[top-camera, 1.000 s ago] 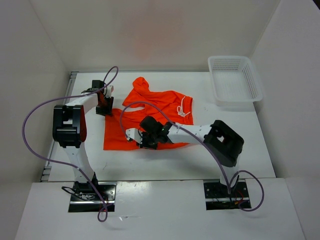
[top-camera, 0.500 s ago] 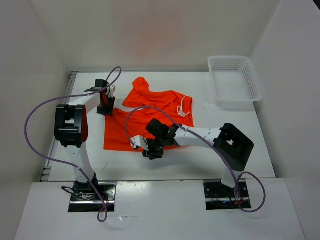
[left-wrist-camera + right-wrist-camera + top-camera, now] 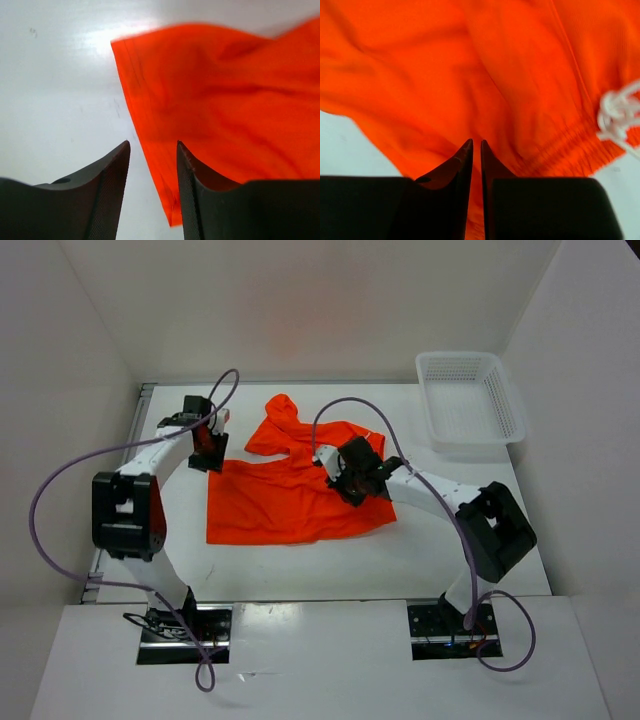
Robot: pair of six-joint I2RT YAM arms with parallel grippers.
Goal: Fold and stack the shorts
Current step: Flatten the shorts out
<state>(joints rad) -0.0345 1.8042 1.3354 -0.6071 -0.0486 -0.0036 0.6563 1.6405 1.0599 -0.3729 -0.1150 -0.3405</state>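
Lying spread left of the mesh basket (image 3: pixel 470 446), the shorts (image 3: pixel 290 502) show no finished fold from above. Left wrist: the left gripper (image 3: pixel 152 145) stands parted, empty, at the hem farthest from the basket. Right wrist: the right gripper (image 3: pixel 476 143), nearly closed, moves empty above basket-side cloth; folding and stacking remain.

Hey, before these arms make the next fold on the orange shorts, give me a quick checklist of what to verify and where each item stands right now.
1. Shorts spread flat on the table: not ok, the far leg is rumpled.
2. Left gripper open at the hem: ok, the cloth edge shows in the gap between its jaws.
3. Right gripper holding cloth: not ok, its jaws are empty and nearly together over the fabric.
4. Drawstring clear of the right jaws: ok, it lies off to one side.
5. Basket out of the way: ok, it stands apart from the shorts.
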